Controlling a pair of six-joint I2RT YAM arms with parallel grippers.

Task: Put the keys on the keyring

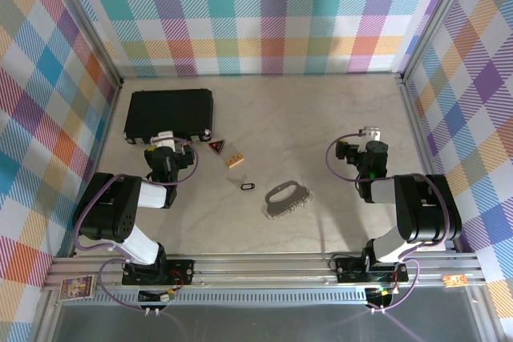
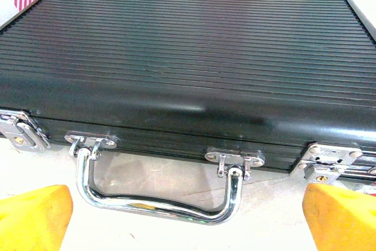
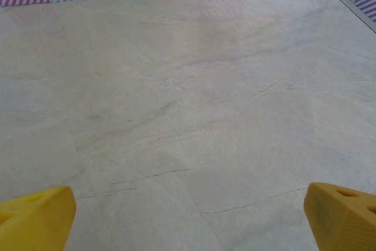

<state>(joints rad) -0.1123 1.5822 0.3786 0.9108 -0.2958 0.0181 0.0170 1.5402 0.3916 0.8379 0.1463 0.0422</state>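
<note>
The keys [image 1: 287,197], a flat silver-grey bunch with toothed edges, lie on the table a little right of centre. Just to their left lies the keyring [image 1: 247,187], a tiny black oval loop. My left gripper [image 1: 163,137] is left of both and points at the black case; in the left wrist view my left gripper [image 2: 188,227] stands open, its yellow fingertips [image 2: 35,218] far apart with nothing between them. My right gripper [image 1: 371,131] is right of the keys, and in the right wrist view my right gripper [image 3: 188,221] is open over bare table.
A ribbed black case [image 1: 168,114] with a chrome handle [image 2: 158,204] lies at the back left, close in front of my left gripper. A red-and-black triangular tag [image 1: 216,147] and a small tan wooden block [image 1: 234,159] sit between the case and the keyring. Checked walls enclose the table.
</note>
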